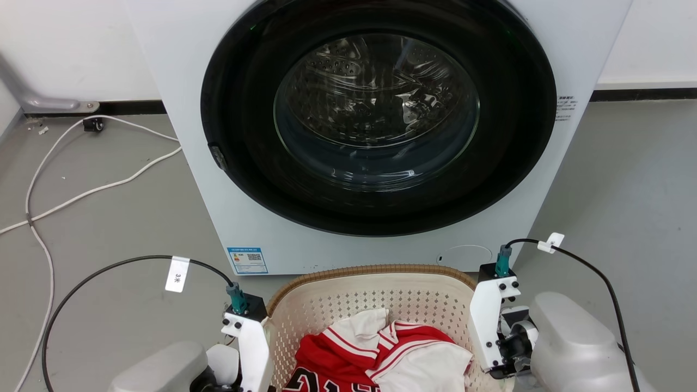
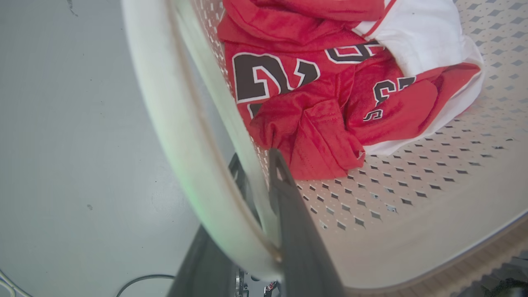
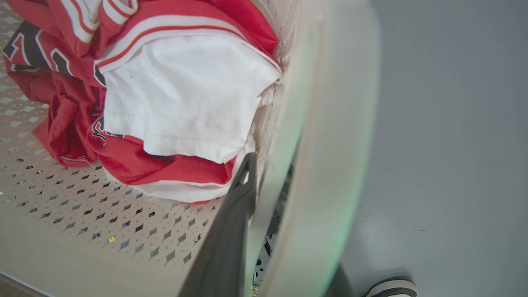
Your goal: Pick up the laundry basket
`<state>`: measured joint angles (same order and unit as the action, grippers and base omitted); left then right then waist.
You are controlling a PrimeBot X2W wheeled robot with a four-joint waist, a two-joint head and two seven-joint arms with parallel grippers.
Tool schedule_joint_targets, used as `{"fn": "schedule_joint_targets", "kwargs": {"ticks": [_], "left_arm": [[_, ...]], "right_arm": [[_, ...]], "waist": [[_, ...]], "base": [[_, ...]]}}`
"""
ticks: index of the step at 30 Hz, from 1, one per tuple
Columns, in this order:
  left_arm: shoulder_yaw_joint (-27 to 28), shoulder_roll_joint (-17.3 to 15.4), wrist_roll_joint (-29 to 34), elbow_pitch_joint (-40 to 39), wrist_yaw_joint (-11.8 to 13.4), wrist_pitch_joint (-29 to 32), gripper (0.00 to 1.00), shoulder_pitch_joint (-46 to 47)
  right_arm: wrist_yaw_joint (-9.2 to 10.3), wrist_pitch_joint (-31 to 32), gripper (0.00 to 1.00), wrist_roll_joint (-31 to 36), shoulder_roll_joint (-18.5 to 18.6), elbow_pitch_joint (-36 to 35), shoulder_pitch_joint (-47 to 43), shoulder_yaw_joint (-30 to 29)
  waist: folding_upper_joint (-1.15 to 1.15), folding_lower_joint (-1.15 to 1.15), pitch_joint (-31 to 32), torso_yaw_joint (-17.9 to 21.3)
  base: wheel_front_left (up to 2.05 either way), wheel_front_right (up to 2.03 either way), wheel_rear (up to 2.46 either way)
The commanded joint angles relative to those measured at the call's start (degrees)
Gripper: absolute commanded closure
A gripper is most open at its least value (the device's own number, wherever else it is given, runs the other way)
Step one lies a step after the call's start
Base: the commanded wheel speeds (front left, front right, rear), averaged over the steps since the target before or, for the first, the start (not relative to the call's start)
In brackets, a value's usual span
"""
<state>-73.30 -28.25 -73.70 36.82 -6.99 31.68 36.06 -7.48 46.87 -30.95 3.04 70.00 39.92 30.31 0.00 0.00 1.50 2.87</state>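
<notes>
Two claws grip the oval cream-white perforated plastic laundry basket [image 1: 375, 270], resting on the grey floor [image 1: 109, 218] before a white washing machine [image 1: 163, 60]: left claw [image 2: 258, 165] and right claw [image 3: 268, 173] each clench an opposite side wall, its long axis seemingly spanning between them, equally near.

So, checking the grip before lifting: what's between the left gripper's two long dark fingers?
In the left wrist view, the left gripper straddles the side wall of the oval cream-white perforated plastic laundry basket: one finger inside, one outside.
</notes>
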Motion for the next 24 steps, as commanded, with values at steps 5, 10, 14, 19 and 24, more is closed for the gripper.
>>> {"fn": "schedule_joint_targets", "kwargs": {"ticks": [5, 10, 14, 19, 24], "left_arm": [[-0.1, 0.9, 0.6, -0.8, -0.8, 0.4, 1.00, 0.0], [-0.1, 1.0, 0.9, -0.8, -0.8, 0.5, 1.00, 0.2], [-0.1, 1.1, 1.0, -0.7, -0.8, 0.6, 1.00, 0.2], [-0.1, 1.5, 0.9, -0.3, -0.8, 0.3, 1.00, -0.3], [-0.1, 1.4, 0.9, -0.1, -0.8, 0.4, 1.00, -0.6]], "right_arm": [[-0.03, -0.6, 1.00, -0.6, -0.1, -0.2, 0.6, 0.6], [-0.08, -0.3, 1.00, -1.2, -0.2, -0.7, 0.4, 1.5], [-0.08, -0.4, 1.00, -1.7, -0.2, -0.7, 0.3, 1.9], [-0.08, -0.5, 1.00, -2.4, 0.2, -0.1, -0.5, 2.4], [-0.08, -0.6, 1.00, -3.0, 0.3, 0.1, -0.4, 2.7]], "waist": [[0.00, 0.00, 0.0, -0.1], [0.00, 0.00, 0.1, -0.1], [0.00, 0.00, 0.2, -0.1], [0.00, 0.00, 0.5, -0.3], [0.00, 0.00, 0.6, -0.1]], "base": [[0.00, 0.00, 0.00], [0.00, 0.00, 0.00], [0.00, 0.00, 0.00], [0.00, 0.00, 0.00], [0.00, 0.00, 0.00]]}}
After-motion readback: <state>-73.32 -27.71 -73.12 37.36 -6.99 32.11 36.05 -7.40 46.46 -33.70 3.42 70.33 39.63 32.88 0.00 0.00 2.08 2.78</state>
